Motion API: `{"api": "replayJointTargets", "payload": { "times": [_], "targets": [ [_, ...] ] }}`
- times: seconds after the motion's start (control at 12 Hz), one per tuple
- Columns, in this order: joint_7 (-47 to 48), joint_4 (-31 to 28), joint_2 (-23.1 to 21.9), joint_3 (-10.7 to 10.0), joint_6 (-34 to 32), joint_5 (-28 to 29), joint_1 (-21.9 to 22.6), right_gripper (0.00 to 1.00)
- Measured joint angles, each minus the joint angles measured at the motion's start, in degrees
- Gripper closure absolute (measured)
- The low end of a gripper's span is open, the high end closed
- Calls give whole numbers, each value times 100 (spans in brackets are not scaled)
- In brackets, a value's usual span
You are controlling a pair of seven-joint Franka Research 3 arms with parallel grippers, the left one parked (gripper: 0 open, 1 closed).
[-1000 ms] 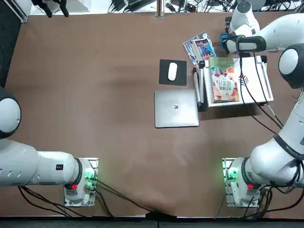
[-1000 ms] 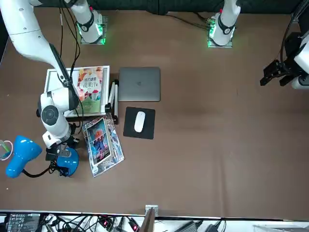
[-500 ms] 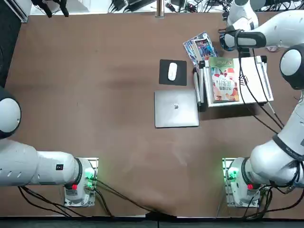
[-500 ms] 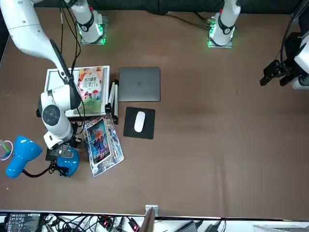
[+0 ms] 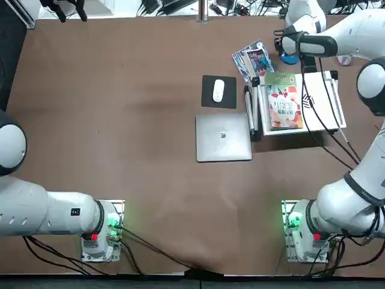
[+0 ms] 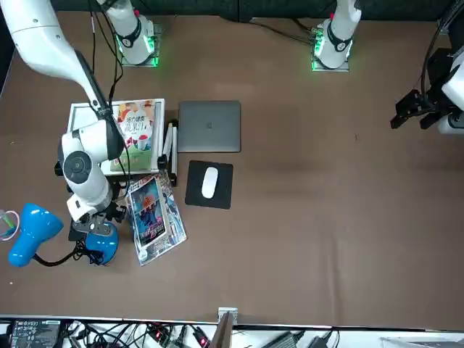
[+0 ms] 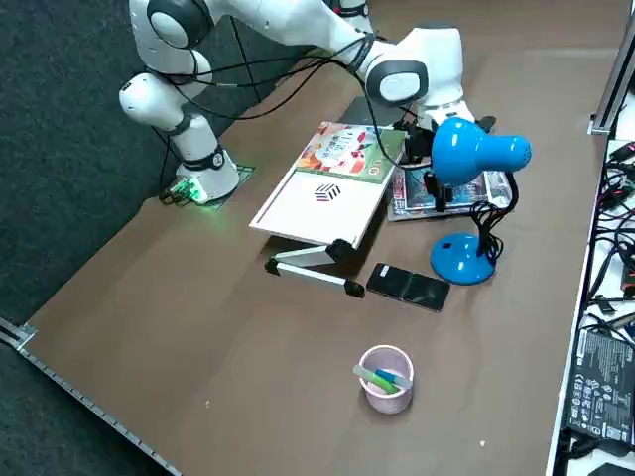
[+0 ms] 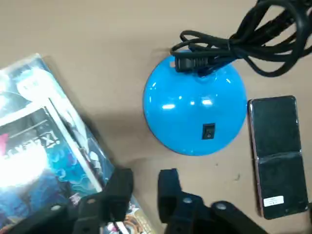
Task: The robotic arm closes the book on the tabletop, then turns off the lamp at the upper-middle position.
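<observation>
Just beside the lamp's round blue base [image 8: 180,112], the right gripper [image 8: 146,195] hangs over the brown table [image 5: 150,90] with its two fingers apart and nothing between them. The book [image 5: 284,105] lies shut on the white stand board [image 7: 317,203], so I think that job is done. Now it looks like the press to turn off the lamp [image 7: 476,152] has just been made. A small black switch [image 8: 208,131] sits on the base, on the side that faces the fingers. It is a bit ahead of the tips, and they do not touch it. The gripper is now rising and moving away from the switch. The fingers were likely closed for the press, so they made one firm poker. The glossy leaflets [image 8: 44,146] lie under one finger. The black phone [image 8: 278,156] is near the base, and a bad push could bump it.
</observation>
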Motion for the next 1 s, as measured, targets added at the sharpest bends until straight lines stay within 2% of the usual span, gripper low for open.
{"api": "replayJointTargets", "payload": {
  "times": [0.33,0.42,0.75,1.0],
  "targets": [
    [93,2,-147,130,-88,75,-1,25],
    [332,8,-245,310,-252,78,0,2],
    [528,18,-519,792,-775,79,7,0],
    [538,32,-770,1071,-1236,90,7,0]
  ]
}}
